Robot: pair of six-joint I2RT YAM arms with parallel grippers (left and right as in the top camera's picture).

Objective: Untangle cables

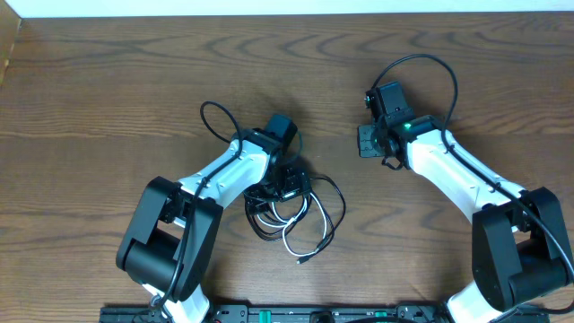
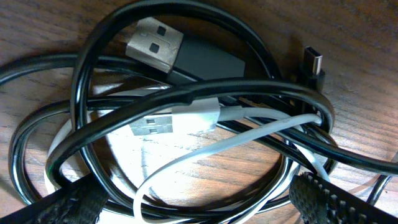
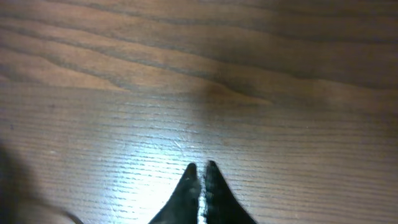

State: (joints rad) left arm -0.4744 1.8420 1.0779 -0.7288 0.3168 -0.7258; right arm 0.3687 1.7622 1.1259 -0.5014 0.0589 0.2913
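Worktop (image 1: 108,72): dark brown wood with a strong grain, and a pale strip along its far edge in the overhead view. No more of the room is visible.

Left arm (image 1: 229,170): white and black, reaching from the near-left corner toward the middle, with its wrist directly over the cables (image 1: 291,211). From overhead the wrist hides the jaws. In the left wrist view the two textured fingers (image 2: 74,205) stand wide apart at the bottom corners. The left jaws are released, holding nothing, and the tangle lies between them.

Right arm (image 1: 457,170): reaching from the near-right corner toward the far middle, well apart from the tangle, with a green light on its wrist. In the right wrist view the dark fingers (image 3: 186,193) are pressed tip to tip. The right jaws are clenched on nothing, over bare wood with a bright glare patch.

The cables lie in one knotted heap near the middle of the worktop, with black loops spilling to the right and a plug end trailing toward the near edge.

Only the left wrist view gives detail:
- A black cable (image 2: 124,18) loops over and under the white cable (image 2: 249,134).
- A black-bodied flat metal plug (image 2: 152,43) lies on top.
- A white plug (image 2: 174,118) lies just below it.
- A small black plug (image 2: 314,62) is at the right.
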